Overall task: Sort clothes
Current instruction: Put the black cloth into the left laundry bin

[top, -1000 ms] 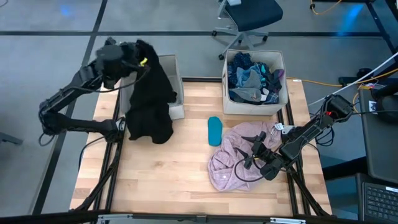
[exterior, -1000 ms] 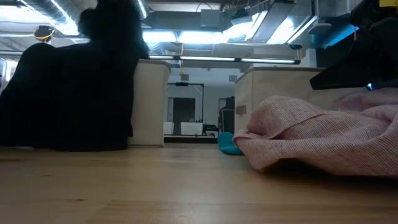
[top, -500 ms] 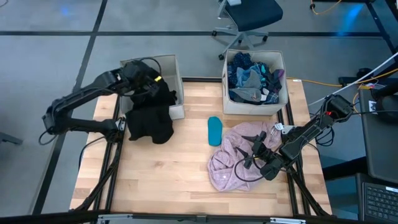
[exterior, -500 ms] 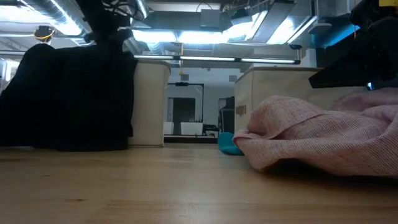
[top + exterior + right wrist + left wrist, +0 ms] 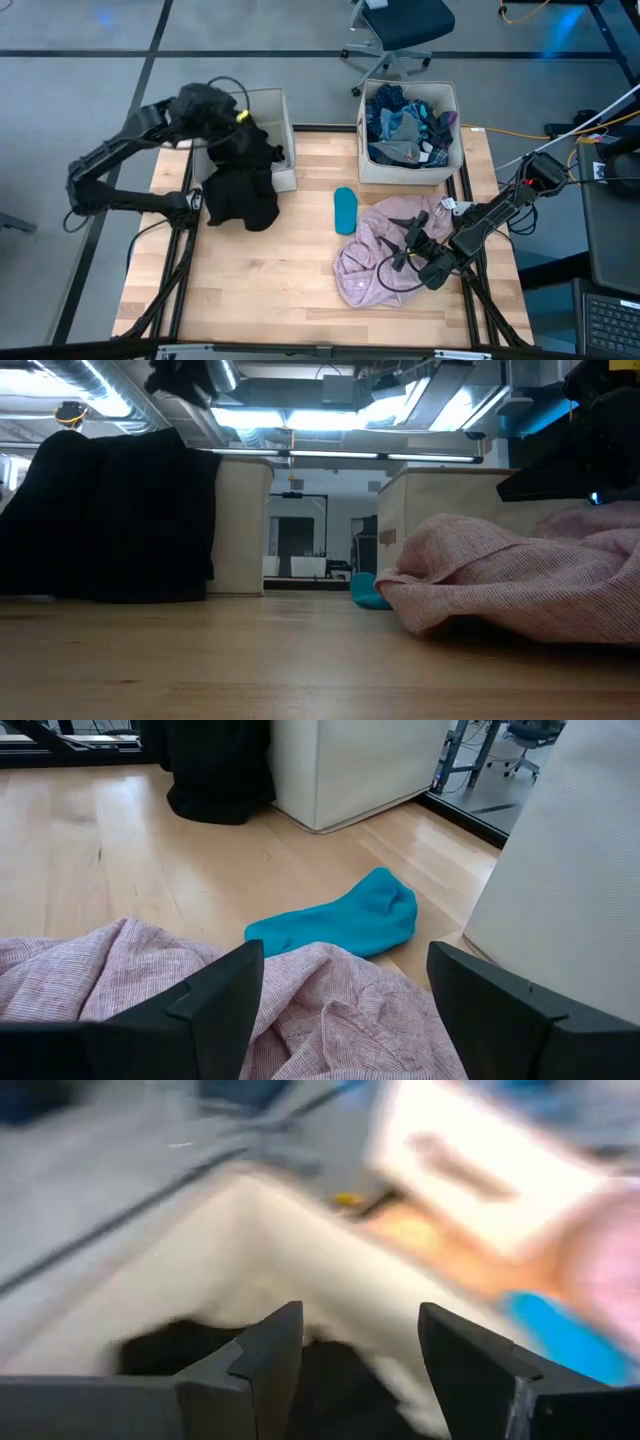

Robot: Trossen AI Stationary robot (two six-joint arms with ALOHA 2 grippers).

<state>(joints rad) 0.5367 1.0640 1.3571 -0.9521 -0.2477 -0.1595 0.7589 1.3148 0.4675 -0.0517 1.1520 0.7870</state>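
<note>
Black garment, plain and unpatterned; pale pink garment with a fine woven stripe; one sock, solid turquoise. Left fabric box and right fabric box, both plain beige-cream, the right one filled with mixed clothes in navy, blue, grey and some purple. Surface of light, pale-grained wood; both arms dark, with black fingers on the right one.
</note>
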